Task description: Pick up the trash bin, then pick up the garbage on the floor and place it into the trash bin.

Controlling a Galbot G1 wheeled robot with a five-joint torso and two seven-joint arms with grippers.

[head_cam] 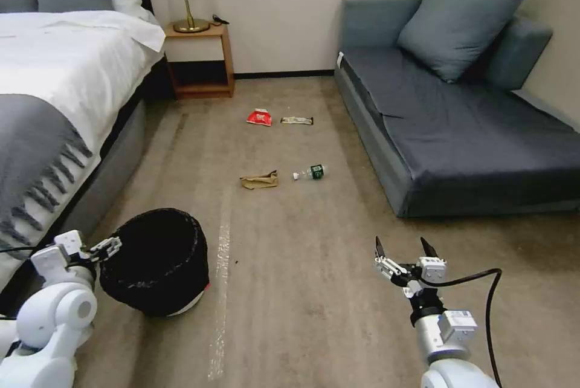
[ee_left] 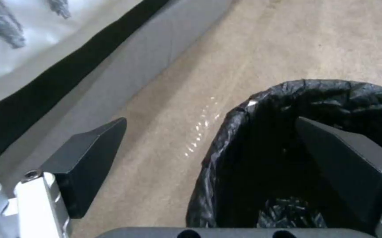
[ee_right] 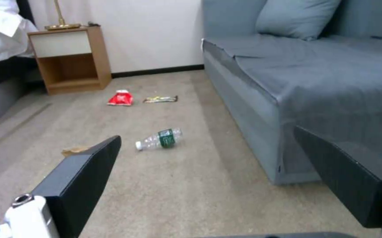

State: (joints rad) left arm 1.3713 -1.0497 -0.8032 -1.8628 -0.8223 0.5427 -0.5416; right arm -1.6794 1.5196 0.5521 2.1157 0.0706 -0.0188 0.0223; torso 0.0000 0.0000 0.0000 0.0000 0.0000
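The trash bin (head_cam: 156, 262), lined with a crinkly black bag, stands on the carpet by the bed. My left gripper (head_cam: 109, 248) is open at its near-left rim. In the left wrist view the left gripper (ee_left: 210, 121) straddles the rim of the trash bin (ee_left: 239, 112), one finger inside (ee_left: 345, 162) and one outside (ee_left: 89, 158). The garbage lies farther ahead: a red-white packet (head_cam: 259, 117), a bar wrapper (head_cam: 296, 120), a brown paper bag (head_cam: 260, 180) and a clear bottle (head_cam: 310, 173). My right gripper (head_cam: 403, 249) hovers open and holds nothing, short of the bottle (ee_right: 159, 140).
A bed (head_cam: 54, 92) runs along the left and a grey sofa (head_cam: 459, 128) along the right. A wooden nightstand (head_cam: 199, 61) with a lamp stands at the back wall. Open carpet lies between the bin, the litter and the sofa.
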